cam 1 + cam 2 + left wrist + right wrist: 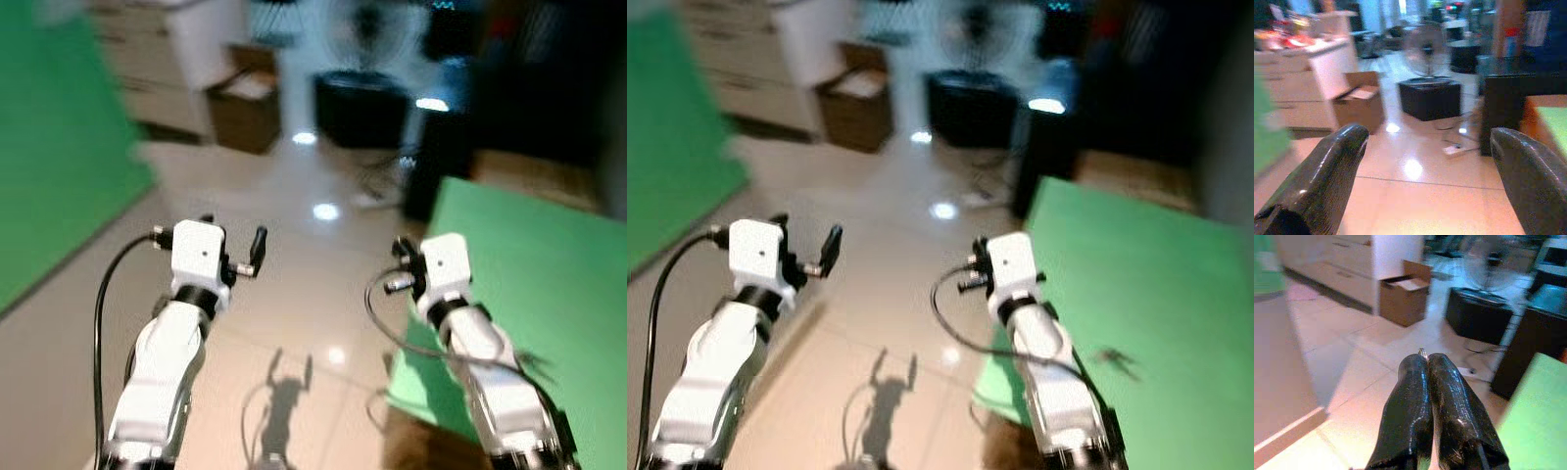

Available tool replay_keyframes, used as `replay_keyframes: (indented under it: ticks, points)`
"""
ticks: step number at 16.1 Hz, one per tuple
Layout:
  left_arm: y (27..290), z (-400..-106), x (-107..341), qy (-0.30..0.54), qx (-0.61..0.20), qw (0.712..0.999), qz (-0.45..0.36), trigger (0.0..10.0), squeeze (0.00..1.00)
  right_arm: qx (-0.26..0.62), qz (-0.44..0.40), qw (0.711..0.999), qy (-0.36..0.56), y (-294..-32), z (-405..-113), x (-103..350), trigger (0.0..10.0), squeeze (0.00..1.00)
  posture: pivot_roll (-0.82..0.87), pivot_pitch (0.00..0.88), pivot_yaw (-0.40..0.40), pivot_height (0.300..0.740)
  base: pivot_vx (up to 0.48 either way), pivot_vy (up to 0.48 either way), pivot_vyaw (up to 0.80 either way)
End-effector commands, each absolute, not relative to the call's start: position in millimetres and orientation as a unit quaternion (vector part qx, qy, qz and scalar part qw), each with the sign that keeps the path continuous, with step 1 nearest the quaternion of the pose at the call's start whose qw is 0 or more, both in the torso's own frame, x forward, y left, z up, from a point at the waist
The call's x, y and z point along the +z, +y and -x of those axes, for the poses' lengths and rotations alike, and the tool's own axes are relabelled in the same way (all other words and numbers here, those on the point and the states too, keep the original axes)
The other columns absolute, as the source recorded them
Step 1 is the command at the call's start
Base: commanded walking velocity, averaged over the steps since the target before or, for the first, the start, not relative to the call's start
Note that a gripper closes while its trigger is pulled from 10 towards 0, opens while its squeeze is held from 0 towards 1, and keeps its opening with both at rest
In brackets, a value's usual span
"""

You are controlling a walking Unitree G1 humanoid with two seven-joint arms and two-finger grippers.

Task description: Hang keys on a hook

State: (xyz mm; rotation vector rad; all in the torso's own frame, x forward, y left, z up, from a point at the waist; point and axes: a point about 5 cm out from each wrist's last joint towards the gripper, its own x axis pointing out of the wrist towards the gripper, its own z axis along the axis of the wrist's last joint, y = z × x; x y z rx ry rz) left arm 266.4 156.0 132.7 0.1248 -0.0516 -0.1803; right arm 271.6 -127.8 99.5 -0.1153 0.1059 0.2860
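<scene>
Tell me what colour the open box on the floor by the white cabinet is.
Brown cardboard box, clearest in the right wrist view.

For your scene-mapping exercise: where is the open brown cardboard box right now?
The open brown cardboard box stands on the tiled floor ahead to the robot's left, beside the white cabinet.

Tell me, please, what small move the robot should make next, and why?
Probably keep walking or turning to find the hook. The right gripper is pinched shut with a small metal tip poking out, perhaps the keys, while the left gripper hangs open. Ahead lie tiled floor, a cardboard box and a fan, all blurred.
</scene>
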Motion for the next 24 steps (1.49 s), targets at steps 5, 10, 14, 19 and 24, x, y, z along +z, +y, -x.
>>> replay_keyframes:
  ticks: [5, 10, 14, 19, 24]
  points:
    - [157.0, -270.2, 139.4, -0.043, -0.091, 0.992, -0.072, 10.0, 0.00, 0.144, 0.045, 0.987, 0.061, -127.0, -272.8, 95.8, 10.0, 0.00, -0.01, 0.000, 0.028, 0.740, 0.000, 0.000, 0.80]
    - [155.0, -269.6, 136.8, -0.039, -0.092, 0.992, -0.071, 10.0, 0.00, 0.157, 0.052, 0.984, 0.062, -124.7, -272.6, 94.9, 10.0, 0.00, -0.02, 0.000, 0.020, 0.740, 0.000, 0.000, 0.80]
    - [152.8, -268.0, 134.5, -0.037, -0.092, 0.993, -0.069, 10.0, 0.00, 0.168, 0.059, 0.982, 0.058, -123.9, -275.5, 96.6, 10.0, 0.00, -0.01, 0.000, 0.011, 0.740, 0.000, 0.000, 0.80]
    - [154.0, -269.3, 133.8, -0.037, -0.088, 0.993, -0.069, 10.0, 0.00, 0.176, 0.060, 0.981, 0.057, -120.1, -276.5, 95.7, 10.0, 0.00, -0.02, 0.000, 0.013, 0.740, 0.113, 0.000, 0.80]
    - [153.7, -269.6, 132.3, -0.034, -0.092, 0.993, -0.071, 10.0, 0.00, 0.155, 0.054, 0.985, 0.058, -125.6, -276.5, 93.7, 10.0, 0.00, -0.02, 0.000, 0.018, 0.740, 0.348, 0.000, 0.32]
